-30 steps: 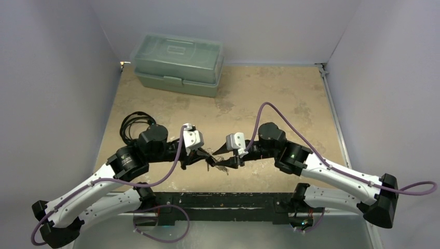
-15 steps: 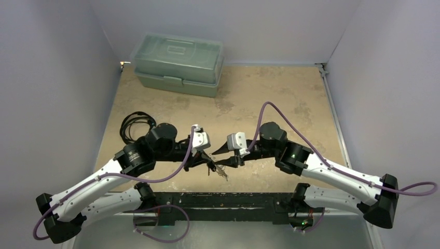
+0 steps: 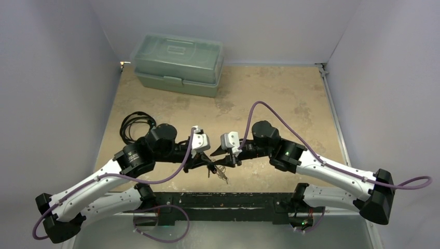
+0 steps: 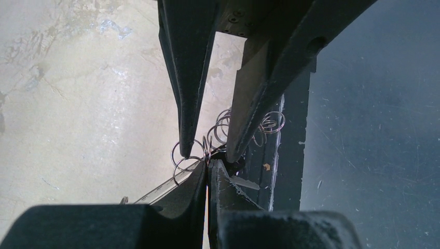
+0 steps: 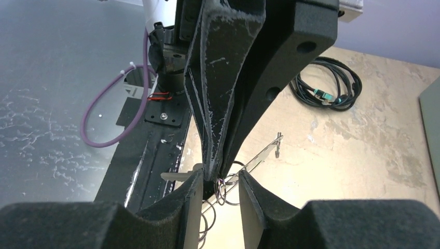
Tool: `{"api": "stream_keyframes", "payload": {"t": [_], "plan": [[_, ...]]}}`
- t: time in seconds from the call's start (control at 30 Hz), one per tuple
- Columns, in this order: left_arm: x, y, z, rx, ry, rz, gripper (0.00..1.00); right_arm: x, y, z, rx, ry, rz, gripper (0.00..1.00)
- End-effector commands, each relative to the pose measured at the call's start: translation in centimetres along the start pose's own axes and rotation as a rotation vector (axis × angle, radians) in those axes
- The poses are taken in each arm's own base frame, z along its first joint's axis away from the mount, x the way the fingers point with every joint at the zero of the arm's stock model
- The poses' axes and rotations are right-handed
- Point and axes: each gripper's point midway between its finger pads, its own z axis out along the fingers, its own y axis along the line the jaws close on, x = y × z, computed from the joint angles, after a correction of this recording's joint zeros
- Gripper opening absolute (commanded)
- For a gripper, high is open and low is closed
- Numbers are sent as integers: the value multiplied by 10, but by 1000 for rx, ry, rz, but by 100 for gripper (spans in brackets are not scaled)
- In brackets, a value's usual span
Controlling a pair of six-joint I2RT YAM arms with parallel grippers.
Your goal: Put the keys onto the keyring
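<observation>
The keyring point(image 5: 257, 155) is held up in the air between the two arms, well above the tan surface point(image 3: 290, 93) and near its front edge. The left gripper point(image 4: 207, 167) has its fingers pressed together, and in both wrist views it looks to be pinching the keyring's thin wire. The cluster of small rings point(image 4: 224, 128) is bunched around its tip. The right gripper point(image 5: 219, 180) meets it tip to tip with its fingers apart. One finger sits on each side of the left tip and the rings, and I can see nothing gripped between them. I judge this to be the step of taking hold of one ring, or of a key to thread on, though I cannot pick out the keys among the tangle. The next move calls for a very fine closing on a single wire, without knocking the left gripper's hold or catching several rings at once. In the right wrist view the keyring shows as a pale silvery strip. Its long axis slants from the pinch point up and to the right, towards the coiled black cable point(image 5: 327, 83). It appears to run back alongside the left gripper's fingers.
</observation>
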Motion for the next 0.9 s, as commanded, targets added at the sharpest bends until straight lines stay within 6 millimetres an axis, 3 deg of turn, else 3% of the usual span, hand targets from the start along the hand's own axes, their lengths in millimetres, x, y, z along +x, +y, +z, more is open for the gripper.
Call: {"api": "stream_keyframes", "payload": {"t": [0.0, 0.2, 0.57, 0.63, 0.67, 0.77, 0.87], "plan": [[-25, -8, -7, 28, -91, 45, 0, -19, -2, 1, -12, -33, -32, 34], [-23, -10, -7, 34, -95, 40, 0, -19, -2, 1, -13, -36, -32, 29], [-23, -12, -7, 43, -102, 40, 0, -22, -1, 0, -20, -47, -38, 1], [-25, -13, -8, 45, -113, 46, 0, -23, 0, 0, -21, -50, -40, 0], [-26, -13, -9, 43, -120, 49, 3, -24, 0, 0, -21, -55, -44, 0], [-31, -8, -14, 3, -149, 62, 37, -26, 1, -4, -11, -64, -44, 0], [-38, 0, -23, -66, -202, 77, 51, -38, -2, -9, 20, -114, -73, 0]]}}
